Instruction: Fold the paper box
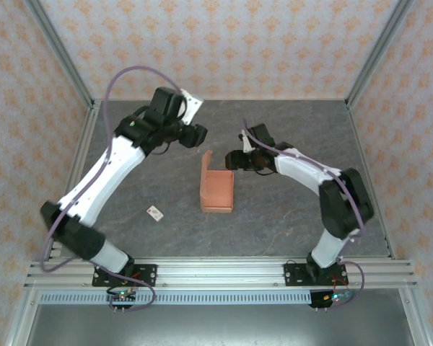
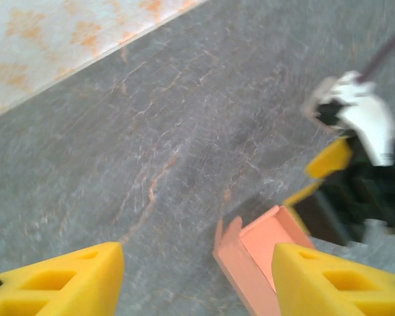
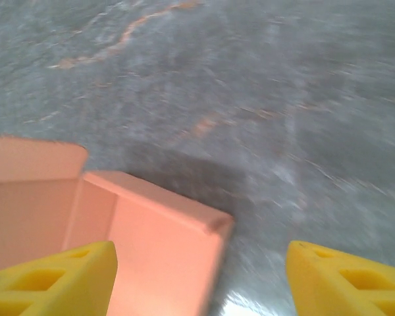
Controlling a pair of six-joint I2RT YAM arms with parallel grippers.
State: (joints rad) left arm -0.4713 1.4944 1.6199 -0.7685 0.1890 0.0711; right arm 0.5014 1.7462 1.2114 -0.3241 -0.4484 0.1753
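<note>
Top external view gives the whole layout: the paper box (image 1: 216, 190) sits on the dark grey table (image 1: 289, 223), roughly midway between the two arms. Its long axis runs from the arms' side toward the back wall, leaning slightly right at the far end. It is partly folded, with raised walls and the hollow facing up, and one flap stands up at its far left corner. A small white tag (image 1: 155, 213) lies well to the left of the box, level with its near end. The left gripper (image 1: 195, 135) hangs beyond the box's far left corner and apart from it, while the right gripper (image 1: 234, 160) sits just beside the far right corner. Whether that gripper touches the card cannot be told from above. The left wrist view adds what the overhead one cannot: the left gripper (image 2: 197, 263) has its yellow fingers (image 2: 66, 280) spread wide over bare table. The box (image 2: 266, 247) is low on the right, its open end and notched flap facing the camera, and the right gripper (image 2: 319, 174) is blurred beyond it. The right wrist view is also blurred. It shows the right gripper (image 3: 201, 263) spread just as wide, gripping nothing, with the box (image 3: 151, 243) and its pale inner walls reaching in from the left, short of the right finger (image 3: 349, 280).
</note>
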